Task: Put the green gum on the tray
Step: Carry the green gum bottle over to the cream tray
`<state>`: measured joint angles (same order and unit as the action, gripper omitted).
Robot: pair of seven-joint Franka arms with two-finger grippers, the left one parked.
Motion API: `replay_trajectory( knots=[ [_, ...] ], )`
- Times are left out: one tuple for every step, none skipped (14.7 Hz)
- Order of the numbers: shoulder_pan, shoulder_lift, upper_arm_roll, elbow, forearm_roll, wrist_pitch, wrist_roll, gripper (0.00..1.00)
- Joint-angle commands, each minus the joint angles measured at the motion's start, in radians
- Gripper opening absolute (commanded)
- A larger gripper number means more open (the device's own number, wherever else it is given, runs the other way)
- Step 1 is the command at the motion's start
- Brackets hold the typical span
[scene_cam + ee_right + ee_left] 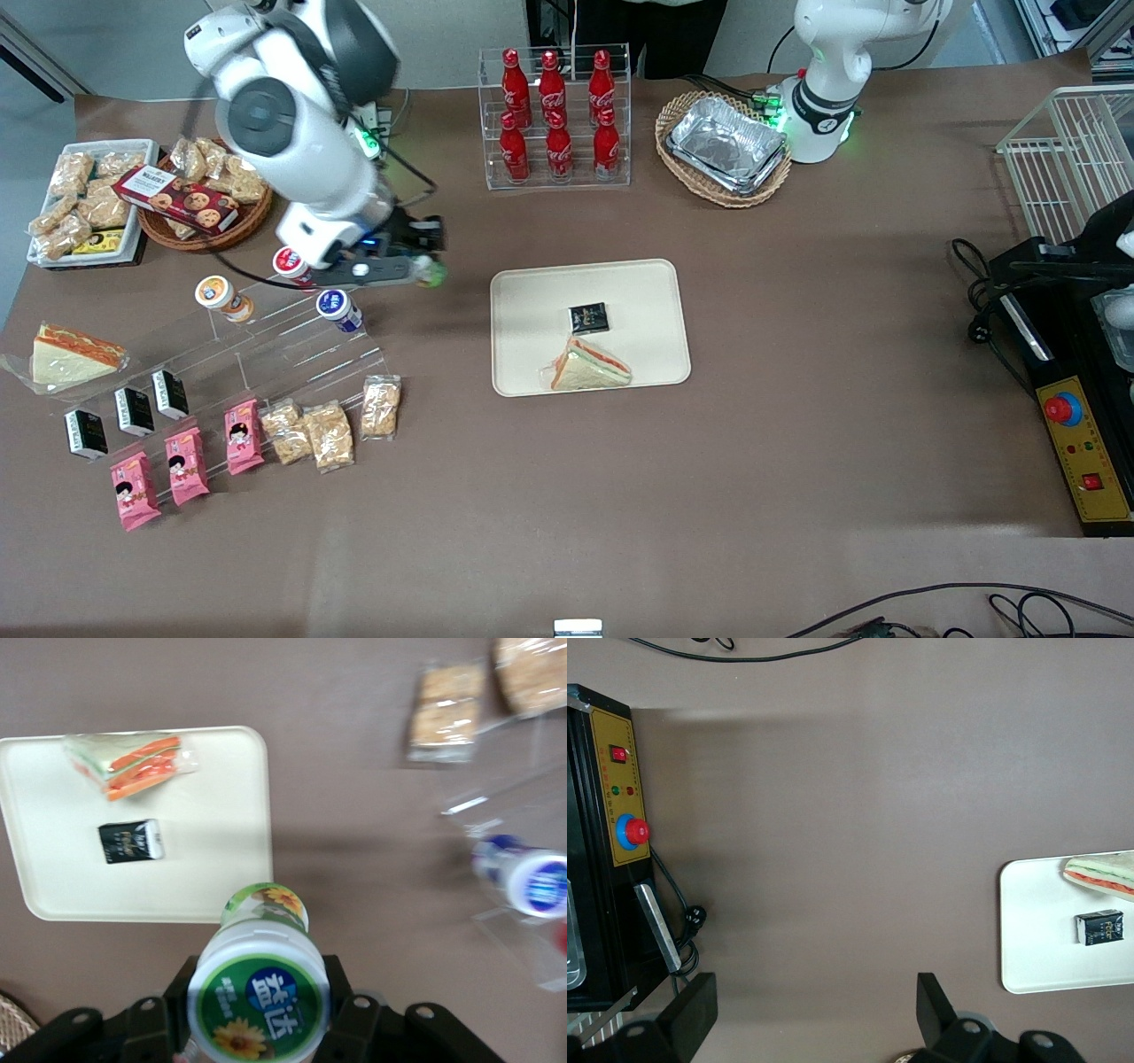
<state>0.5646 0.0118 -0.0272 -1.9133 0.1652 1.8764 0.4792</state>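
The green gum [433, 273] is a small green jar with a white lid and a green-and-yellow label, seen lid-on in the wrist view as the green gum [261, 992]. My right gripper [423, 262] is shut on it and holds it above the table, between the clear stepped stand and the tray. The black fingers [359, 1019] press against the jar's sides. The cream tray [532, 301] lies flat beside the gripper, toward the parked arm's end. It shows in the wrist view as the tray [213, 815], carrying a wrapped sandwich [589, 365] and a small black packet [589, 316].
A blue-lidded jar [338, 308], an orange-lidded jar [221, 295] and a red-lidded jar [291, 263] rest on the clear stand [266, 354]. Snack packets [319, 432] lie nearer the camera. A cola bottle rack [554, 115] and a basket of foil trays [722, 146] stand farther back.
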Motion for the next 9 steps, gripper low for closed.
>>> replay_trajectory(
  knots=[
    [0.141,0.029,-0.017,-0.156,0.037,0.241,0.137,0.32],
    [0.179,0.048,-0.017,-0.194,0.036,0.310,0.174,0.32],
    [0.196,0.065,-0.016,-0.235,0.036,0.386,0.186,0.32],
    [0.219,0.088,-0.016,-0.265,0.040,0.449,0.190,0.32],
    [0.242,0.120,-0.016,-0.277,0.040,0.493,0.196,0.32],
    [0.254,0.152,-0.016,-0.279,0.040,0.526,0.206,0.32],
    [0.262,0.183,-0.016,-0.279,0.040,0.541,0.208,0.32],
    [0.267,0.213,-0.016,-0.279,0.040,0.564,0.208,0.32],
    [0.274,0.243,-0.016,-0.279,0.040,0.592,0.208,0.32]
  ],
)
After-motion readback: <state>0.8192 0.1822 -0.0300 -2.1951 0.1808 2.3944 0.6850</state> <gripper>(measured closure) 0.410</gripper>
